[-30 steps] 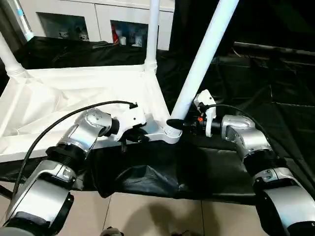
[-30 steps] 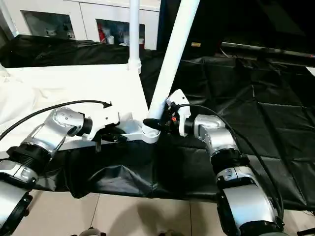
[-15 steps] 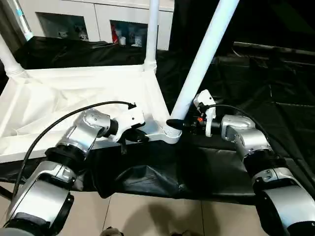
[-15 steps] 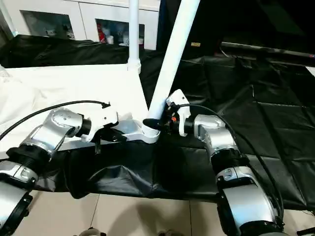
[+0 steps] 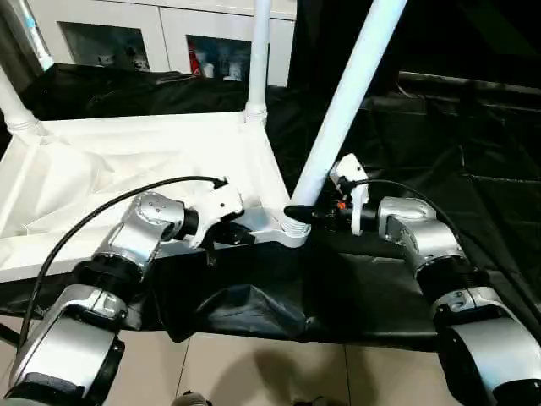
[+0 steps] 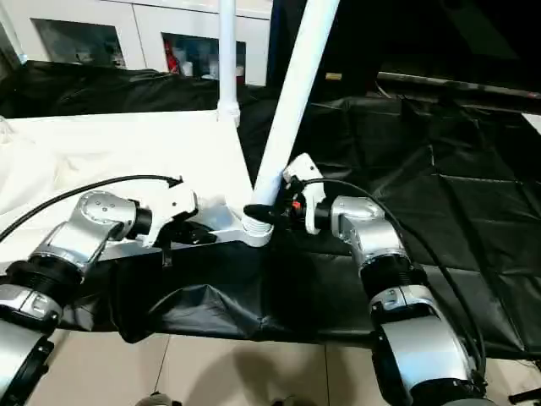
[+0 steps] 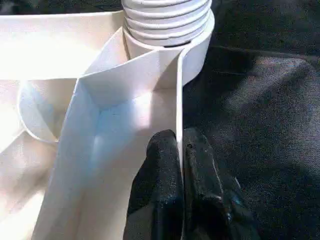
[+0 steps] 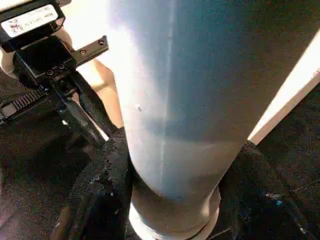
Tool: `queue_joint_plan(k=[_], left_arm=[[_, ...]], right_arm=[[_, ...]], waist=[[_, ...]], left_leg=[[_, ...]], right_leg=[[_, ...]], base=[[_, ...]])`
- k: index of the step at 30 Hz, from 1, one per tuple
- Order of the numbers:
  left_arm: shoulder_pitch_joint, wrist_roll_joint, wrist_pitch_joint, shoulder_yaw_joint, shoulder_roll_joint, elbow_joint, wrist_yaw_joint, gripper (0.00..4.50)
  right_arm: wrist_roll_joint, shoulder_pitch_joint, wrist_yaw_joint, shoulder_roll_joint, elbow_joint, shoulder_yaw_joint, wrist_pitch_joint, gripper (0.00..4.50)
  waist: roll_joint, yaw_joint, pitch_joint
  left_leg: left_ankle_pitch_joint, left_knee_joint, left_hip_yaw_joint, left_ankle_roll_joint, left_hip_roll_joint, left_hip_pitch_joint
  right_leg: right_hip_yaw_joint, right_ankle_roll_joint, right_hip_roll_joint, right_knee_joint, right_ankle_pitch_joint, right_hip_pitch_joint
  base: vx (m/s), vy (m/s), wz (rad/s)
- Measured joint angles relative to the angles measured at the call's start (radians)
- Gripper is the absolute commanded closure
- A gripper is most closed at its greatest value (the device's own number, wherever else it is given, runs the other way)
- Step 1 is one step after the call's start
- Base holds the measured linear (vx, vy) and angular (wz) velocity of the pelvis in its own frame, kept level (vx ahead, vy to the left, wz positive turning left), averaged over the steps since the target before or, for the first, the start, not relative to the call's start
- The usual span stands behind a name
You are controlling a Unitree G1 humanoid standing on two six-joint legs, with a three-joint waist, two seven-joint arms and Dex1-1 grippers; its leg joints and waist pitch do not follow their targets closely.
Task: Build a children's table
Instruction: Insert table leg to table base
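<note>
Tabletop (image 5: 127, 161) rim pinched by left gripper (image 7: 179, 150) in wrist view; right gripper (image 8: 170, 190) clamps leg (image 5: 338, 118).

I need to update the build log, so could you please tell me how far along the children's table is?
Done: two far legs stand in corner sockets of the upturned tabletop. In hand: the near-right leg leans in its socket, the right claw closed around its base, while the left claw pinches the tabletop's side wall. Left: seat that leg fully; the fourth corner is out of view.
</note>
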Motion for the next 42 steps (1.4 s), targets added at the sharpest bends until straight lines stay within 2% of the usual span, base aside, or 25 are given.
queue_joint_plan(k=[16, 21, 24, 26, 34, 38, 42], left_arm=[[0.036, -0.009, -0.004, 0.029, 0.001, -0.035, 0.002, 4.50], [0.035, 0.006, -0.014, 0.018, 0.010, -0.037, 0.001, 4.50], [0.030, 0.028, -0.031, -0.004, 0.012, -0.036, 0.001, 4.50], [0.025, 0.032, -0.034, -0.008, 0.012, -0.033, 0.000, 4.50], [0.012, 0.045, -0.021, -0.011, 0.012, -0.023, -0.009, 4.50], [0.007, 0.048, -0.021, -0.017, 0.010, -0.020, -0.008, 4.50], [0.001, 0.049, -0.026, -0.019, 0.004, -0.019, -0.006, 4.50]], right_arm=[[-0.029, -0.029, 0.012, 0.001, 0.018, 0.026, -0.009, 2.54], [-0.057, -0.044, 0.016, 0.000, 0.018, 0.046, -0.004, 2.54], [-0.075, -0.065, 0.034, -0.006, 0.017, 0.079, 0.018, 2.54], [-0.088, -0.072, 0.038, -0.004, 0.018, 0.082, 0.028, 2.54], [-0.067, -0.091, 0.026, 0.012, 0.067, 0.048, 0.054, 2.54], [-0.032, -0.089, 0.018, 0.010, 0.095, 0.002, 0.081, 2.54], [0.005, -0.066, 0.008, 0.008, 0.100, -0.041, 0.094, 2.55]], waist=[[-0.001, -0.008, -0.001], [-0.004, -0.008, -0.002], [-0.009, -0.005, -0.006], [-0.011, -0.004, -0.007], [-0.011, -0.006, -0.007], [-0.012, -0.005, -0.008], [-0.012, 0.005, -0.008]], left_leg=[[0.001, -0.001, 0.001, 0.003, -0.001, 0.000], [0.001, 0.000, 0.001, 0.003, -0.001, 0.001], [0.001, -0.001, 0.001, 0.003, -0.001, 0.001], [0.000, 0.000, 0.001, 0.002, -0.001, 0.002], [-0.001, 0.000, 0.001, 0.000, 0.000, 0.002], [-0.001, 0.001, 0.001, 0.000, 0.000, 0.002], [-0.001, 0.001, 0.001, 0.000, 0.000, 0.002]], right_leg=[[0.003, 0.000, 0.000, 0.000, 0.000, 0.000], [0.003, 0.000, 0.000, 0.000, 0.000, 0.000], [0.003, 0.001, 0.000, 0.000, 0.000, 0.000], [0.003, 0.000, 0.000, 0.000, 0.000, 0.000], [0.003, 0.000, 0.000, 0.001, 0.000, 0.001], [0.003, 0.000, 0.000, 0.001, 0.000, 0.001], [0.003, 0.000, 0.000, 0.000, 0.000, 0.001]], base=[[0.000, 0.000, 0.00], [0.000, 0.000, 0.00], [0.000, 0.000, 0.00], [0.000, 0.000, 0.00], [0.000, 0.000, 0.00], [0.000, 0.000, 0.00], [0.000, 0.000, 0.00]])
